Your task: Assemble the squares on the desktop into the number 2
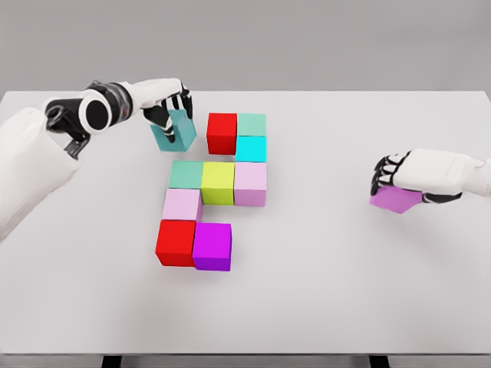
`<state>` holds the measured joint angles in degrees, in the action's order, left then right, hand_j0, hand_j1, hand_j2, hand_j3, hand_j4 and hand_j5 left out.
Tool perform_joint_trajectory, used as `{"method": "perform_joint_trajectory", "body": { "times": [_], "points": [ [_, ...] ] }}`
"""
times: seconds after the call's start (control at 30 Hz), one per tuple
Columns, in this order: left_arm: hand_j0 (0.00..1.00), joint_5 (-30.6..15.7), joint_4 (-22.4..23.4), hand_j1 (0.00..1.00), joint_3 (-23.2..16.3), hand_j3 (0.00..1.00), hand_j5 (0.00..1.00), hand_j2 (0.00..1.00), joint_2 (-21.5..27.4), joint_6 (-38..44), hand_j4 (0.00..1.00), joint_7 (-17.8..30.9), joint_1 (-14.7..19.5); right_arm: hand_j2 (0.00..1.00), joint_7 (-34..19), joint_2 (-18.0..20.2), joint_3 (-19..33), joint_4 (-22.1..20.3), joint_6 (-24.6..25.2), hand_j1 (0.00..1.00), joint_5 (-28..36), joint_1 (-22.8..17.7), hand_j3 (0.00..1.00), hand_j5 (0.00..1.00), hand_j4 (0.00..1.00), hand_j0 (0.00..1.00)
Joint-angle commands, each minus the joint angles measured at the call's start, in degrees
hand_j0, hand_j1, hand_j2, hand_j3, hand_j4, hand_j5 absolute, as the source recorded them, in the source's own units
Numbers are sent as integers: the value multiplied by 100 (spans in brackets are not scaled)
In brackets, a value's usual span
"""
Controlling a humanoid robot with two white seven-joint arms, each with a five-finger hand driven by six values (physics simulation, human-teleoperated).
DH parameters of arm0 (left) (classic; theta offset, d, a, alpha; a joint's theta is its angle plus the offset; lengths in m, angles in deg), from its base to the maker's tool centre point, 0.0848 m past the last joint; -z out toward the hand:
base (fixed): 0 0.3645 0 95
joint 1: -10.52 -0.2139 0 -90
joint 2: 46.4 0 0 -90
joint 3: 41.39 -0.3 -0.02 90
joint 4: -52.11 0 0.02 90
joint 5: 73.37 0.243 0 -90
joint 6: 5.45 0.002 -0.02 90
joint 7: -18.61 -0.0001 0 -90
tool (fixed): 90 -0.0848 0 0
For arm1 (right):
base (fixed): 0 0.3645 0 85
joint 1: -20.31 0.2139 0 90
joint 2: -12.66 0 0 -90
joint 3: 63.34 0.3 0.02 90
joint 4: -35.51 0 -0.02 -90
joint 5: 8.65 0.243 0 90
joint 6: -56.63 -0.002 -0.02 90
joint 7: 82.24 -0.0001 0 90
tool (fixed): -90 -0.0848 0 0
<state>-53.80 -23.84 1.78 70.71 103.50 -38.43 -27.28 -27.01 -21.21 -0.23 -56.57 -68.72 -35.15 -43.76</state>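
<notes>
The left hand (pixel 170 103) has its fingers closed around a teal cube (pixel 173 130), tilted and just left of the red cube (pixel 222 133) that heads the top row; the likely slip is setting it down skewed, so a corner knocks that red cube and shoves the whole row out of line. The right hand (pixel 399 175) lies curled over a purple cube (pixel 396 198), well apart from the figure on the white table (pixel 345 291); dragged in carelessly, it could strike the magenta cube (pixel 212 246) at the bottom. Counted, eleven cubes show: two red, two pale pink, and one each of teal, mint, cyan, sea-green, yellow-green, magenta and purple (nine of these already sit in the figure).
</notes>
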Motion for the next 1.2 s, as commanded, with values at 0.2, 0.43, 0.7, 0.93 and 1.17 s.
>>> {"method": "perform_joint_trajectory", "body": {
  "times": [0.2,0.43,0.7,0.93,1.17],
  "points": [
    [35,55,133,35,-283,35,35,35,-136,55,35,-1011,-18,62,-24,-305,-71,-363,35,62,101,18,62,62,62,62],
    [43,47,212,43,-398,43,43,43,-136,55,43,-1011,-26,63,-24,-805,-326,-495,35,63,83,184,63,63,63,63],
    [57,29,212,57,-398,57,57,57,-188,47,57,-1011,-44,64,-24,-999,-765,-802,35,64,83,281,64,64,64,64],
    [68,20,300,68,-398,68,68,68,-206,47,68,-1020,-35,64,-24,-1306,-1337,-855,35,64,83,571,64,64,64,64],
    [73,3,300,73,-398,73,73,73,-215,47,73,-1020,-26,65,-24,-1438,-1715,-855,35,65,83,624,65,65,65,65]
  ]
}}
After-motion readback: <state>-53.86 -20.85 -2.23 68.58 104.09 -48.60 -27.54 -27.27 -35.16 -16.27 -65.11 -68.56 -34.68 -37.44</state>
